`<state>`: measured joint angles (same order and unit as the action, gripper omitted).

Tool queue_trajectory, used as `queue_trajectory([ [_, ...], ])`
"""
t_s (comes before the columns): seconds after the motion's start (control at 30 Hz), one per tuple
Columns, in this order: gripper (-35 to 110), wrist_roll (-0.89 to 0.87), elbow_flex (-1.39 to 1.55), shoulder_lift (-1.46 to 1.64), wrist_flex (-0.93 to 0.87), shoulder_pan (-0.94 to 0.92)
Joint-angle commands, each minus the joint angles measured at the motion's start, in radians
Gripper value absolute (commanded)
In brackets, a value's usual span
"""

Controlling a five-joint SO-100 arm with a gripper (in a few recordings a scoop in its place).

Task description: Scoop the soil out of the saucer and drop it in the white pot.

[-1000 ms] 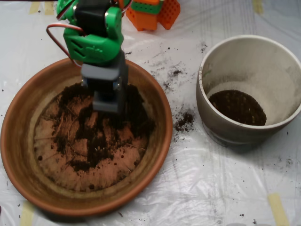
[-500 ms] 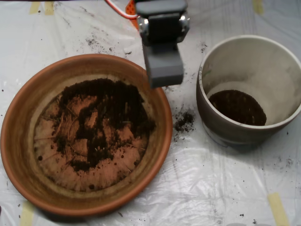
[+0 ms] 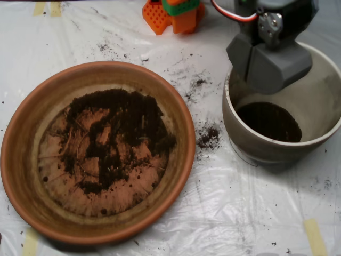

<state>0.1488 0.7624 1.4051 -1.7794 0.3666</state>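
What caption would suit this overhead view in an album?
Grey claw over the white pot, soil left in the saucer.

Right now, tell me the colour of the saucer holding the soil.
Terracotta orange, with radial ridges on its base; the saucer shows best in the overhead view.

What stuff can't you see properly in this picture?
- Inside the scoop, overhead view: its grey shell hides any load.
- Back wall of the white pot: covered by the scoop.
- Orange block: cut off by the top edge.
- Saucer base: partly hidden under soil.
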Motion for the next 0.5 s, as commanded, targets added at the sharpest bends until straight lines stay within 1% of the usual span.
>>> queue_trajectory([
  [0.0, 17, 0.029, -0.069, 0.026, -0.008, 0.031],
  [0.07, 25, 0.038, -0.066, 0.026, -0.021, 0.037],
  [0.2, 33, 0.043, -0.038, 0.046, -0.023, 0.046],
  [0.37, 34, 0.037, 0.018, 0.107, -0.012, 0.061],
  [0.47, 35, 0.018, 0.083, 0.187, 0.009, 0.032],
])
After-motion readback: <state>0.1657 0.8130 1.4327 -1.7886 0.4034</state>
